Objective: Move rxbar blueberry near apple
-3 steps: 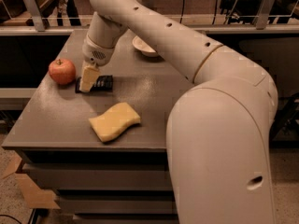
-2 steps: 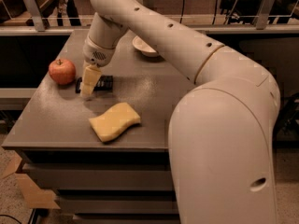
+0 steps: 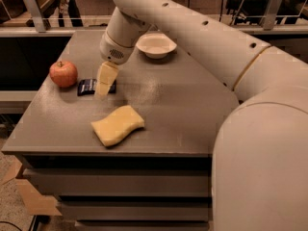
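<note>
Dark navy bar flat on the counter, close to the left edge and about midway along it. Small, rectangular, wrapped; shows pale lines of print across its top, too small to read. Lies with its long side roughly parallel to the front edge. Sits just right of the apple, nearly against it; touching or not, hard to tell. Apple red with a yellowish blush, short stem up, closer to the left edge than anything else here. Gripper over the right end of the bar, hiding part of it, pointing down with a slight tilt, pale yellow against the dark wrapper. Open or closed: cannot tell from this angle, nor whether in contact with the bar. Above it, thick white arm stretched in from the right side and across the back of the counter. Yellow wavy sponge toward the front edge, left of centre, well apart from the bar. White bowl near the back edge, about centre, just beside the arm's wrist.
</note>
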You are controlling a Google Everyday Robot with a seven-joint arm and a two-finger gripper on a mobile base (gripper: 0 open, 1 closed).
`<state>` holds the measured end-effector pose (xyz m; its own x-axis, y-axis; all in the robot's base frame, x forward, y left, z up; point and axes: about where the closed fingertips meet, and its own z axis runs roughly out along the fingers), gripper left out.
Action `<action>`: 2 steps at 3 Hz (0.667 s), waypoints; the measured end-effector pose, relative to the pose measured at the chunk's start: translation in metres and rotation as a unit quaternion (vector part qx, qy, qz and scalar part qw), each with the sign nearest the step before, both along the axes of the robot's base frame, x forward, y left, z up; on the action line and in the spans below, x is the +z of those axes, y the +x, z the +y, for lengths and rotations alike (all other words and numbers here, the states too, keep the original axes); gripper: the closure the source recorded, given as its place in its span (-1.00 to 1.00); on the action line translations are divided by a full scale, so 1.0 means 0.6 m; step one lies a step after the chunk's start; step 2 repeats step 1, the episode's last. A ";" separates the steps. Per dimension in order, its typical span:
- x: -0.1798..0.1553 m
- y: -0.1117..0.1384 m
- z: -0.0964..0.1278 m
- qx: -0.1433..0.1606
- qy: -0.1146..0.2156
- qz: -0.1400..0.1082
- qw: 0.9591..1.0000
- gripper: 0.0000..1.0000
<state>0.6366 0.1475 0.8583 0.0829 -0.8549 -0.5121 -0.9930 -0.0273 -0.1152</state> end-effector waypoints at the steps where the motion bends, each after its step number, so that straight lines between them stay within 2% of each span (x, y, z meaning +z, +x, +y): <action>1: 0.028 -0.010 -0.072 -0.046 0.009 -0.022 0.999 -1.00; 2: 0.028 -0.010 -0.072 -0.046 0.009 -0.022 0.999 -1.00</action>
